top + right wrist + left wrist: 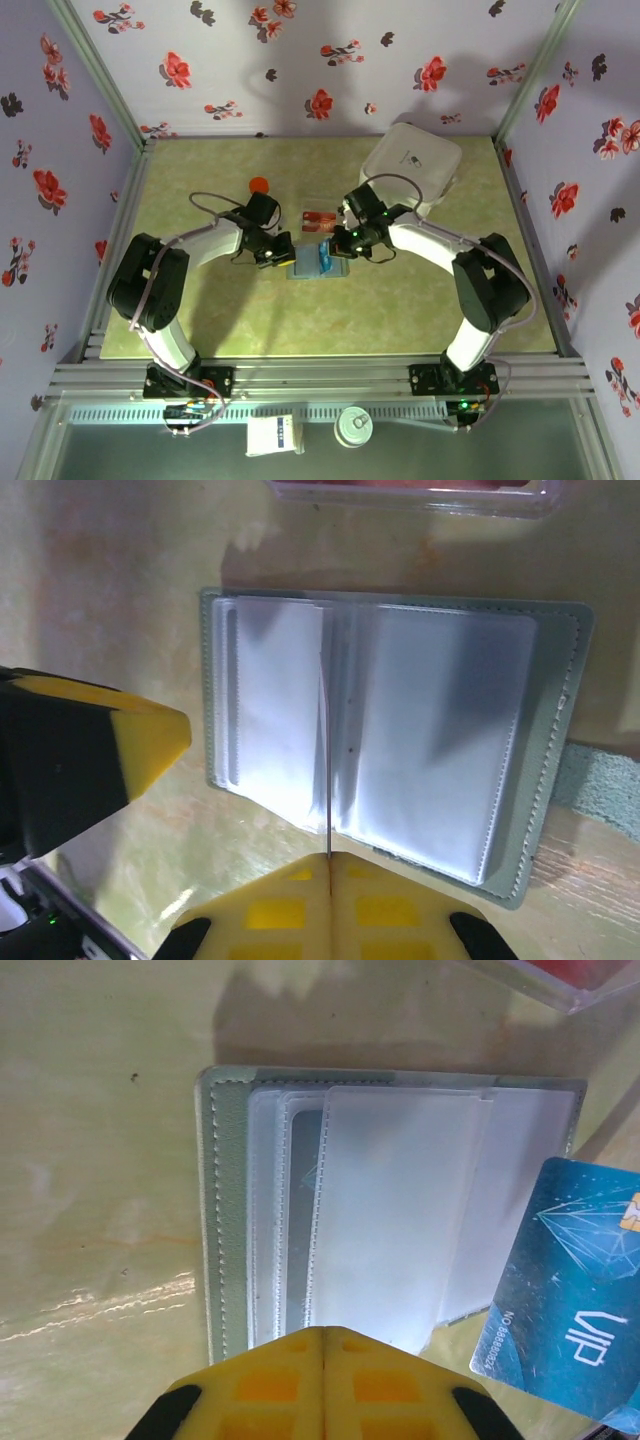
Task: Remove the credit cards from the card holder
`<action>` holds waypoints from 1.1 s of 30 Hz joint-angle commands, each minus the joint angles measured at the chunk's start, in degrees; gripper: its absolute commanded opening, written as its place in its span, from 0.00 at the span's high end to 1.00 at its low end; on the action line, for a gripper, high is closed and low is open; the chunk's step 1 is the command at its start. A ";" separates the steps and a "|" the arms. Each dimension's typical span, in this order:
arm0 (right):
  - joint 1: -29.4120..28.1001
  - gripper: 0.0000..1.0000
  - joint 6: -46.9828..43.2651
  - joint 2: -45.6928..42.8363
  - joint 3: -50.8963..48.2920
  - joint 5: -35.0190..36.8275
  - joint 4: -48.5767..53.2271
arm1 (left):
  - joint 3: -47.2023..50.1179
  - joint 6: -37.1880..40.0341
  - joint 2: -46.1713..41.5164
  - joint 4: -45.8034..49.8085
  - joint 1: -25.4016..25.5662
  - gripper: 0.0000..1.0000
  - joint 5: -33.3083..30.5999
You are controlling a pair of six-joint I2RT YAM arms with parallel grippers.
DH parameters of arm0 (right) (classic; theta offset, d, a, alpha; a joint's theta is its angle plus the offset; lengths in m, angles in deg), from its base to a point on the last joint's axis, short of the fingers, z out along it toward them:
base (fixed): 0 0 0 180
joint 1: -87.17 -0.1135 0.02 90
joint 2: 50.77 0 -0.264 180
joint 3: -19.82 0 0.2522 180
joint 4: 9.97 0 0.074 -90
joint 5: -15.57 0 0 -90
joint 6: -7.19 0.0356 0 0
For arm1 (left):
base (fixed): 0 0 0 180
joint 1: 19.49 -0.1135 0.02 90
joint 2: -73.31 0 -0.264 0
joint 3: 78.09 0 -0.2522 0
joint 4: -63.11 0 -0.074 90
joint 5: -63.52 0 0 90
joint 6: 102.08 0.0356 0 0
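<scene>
The card holder (225, 1210) lies open on the table with its clear sleeves (440, 730) facing up; it also shows between the two arms (303, 268). My right gripper (328, 858) is shut on a blue credit card (575, 1290), which stands edge-on above the holder's middle (327, 730) and clear of the sleeves. My left gripper (325, 1332) is shut, its yellow tips over the near edge of the sleeves. I cannot tell whether it pinches a sleeve. From above, the grippers (280, 255) (337, 243) are apart, with the holder's sleeves showing between them.
A clear plastic box (320, 218) with a red card inside stands just behind the holder. A large white rounded case (410, 165) sits at the back right. A small orange object (259, 185) lies at the back left.
</scene>
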 commanded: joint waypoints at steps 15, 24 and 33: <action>-2.31 1.00 -1.15 7.22 8.55 5.16 7.37 | 4.04 -0.18 -1.80 -3.80 -1.19 0.93 -0.12; -2.90 1.00 -0.45 8.57 9.85 5.34 7.55 | 4.80 1.08 0.38 -4.02 -1.37 0.99 -0.76; -3.21 1.00 0.12 9.08 10.41 5.35 7.26 | 4.79 1.42 2.02 -4.53 -1.36 1.00 -0.26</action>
